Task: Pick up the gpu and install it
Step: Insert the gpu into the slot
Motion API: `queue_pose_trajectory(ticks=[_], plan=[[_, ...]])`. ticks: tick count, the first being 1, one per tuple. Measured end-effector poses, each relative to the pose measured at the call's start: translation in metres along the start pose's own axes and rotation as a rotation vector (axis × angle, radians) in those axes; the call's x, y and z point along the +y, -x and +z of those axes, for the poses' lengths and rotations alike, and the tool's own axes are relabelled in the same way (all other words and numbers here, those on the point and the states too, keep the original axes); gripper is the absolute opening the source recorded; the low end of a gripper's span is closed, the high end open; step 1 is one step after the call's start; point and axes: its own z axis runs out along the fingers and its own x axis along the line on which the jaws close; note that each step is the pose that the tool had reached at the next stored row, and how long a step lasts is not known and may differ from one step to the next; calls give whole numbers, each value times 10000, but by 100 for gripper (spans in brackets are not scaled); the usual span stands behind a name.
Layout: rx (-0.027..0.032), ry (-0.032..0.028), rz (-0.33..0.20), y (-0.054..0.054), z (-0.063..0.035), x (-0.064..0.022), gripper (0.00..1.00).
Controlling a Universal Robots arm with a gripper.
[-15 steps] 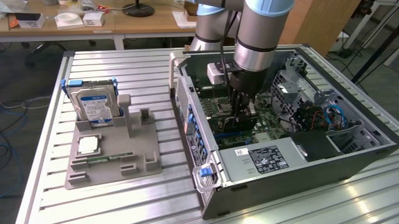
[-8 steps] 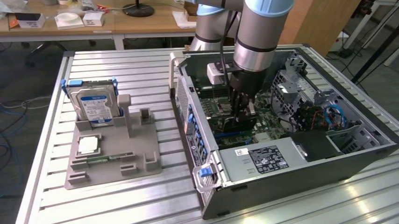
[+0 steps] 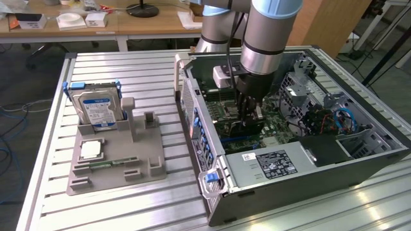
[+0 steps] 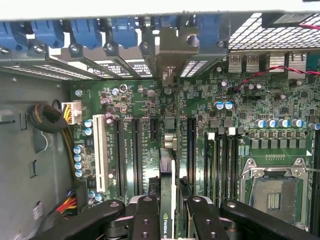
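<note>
The gpu shows edge-on in the wrist view, a thin green and black card held upright over the motherboard. Its silver end bracket reaches up to the case's rear slot openings. My gripper is opening around the card, one black finger on each side. The card's lower edge runs along the long expansion slots; whether it is seated I cannot tell. In the exterior view my gripper reaches straight down into the open computer case, with the dark gpu below it.
Blue slot clips line the case's rear wall. A CPU socket and a cable bundle flank the slots. Outside the case, a grey holder carries a silver hard drive, a chip and a memory stick.
</note>
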Motion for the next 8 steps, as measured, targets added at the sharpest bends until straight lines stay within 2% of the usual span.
queue_pose_trajectory(ticks=[8], plan=[[-38,-1,-52,1,21,-2,26]])
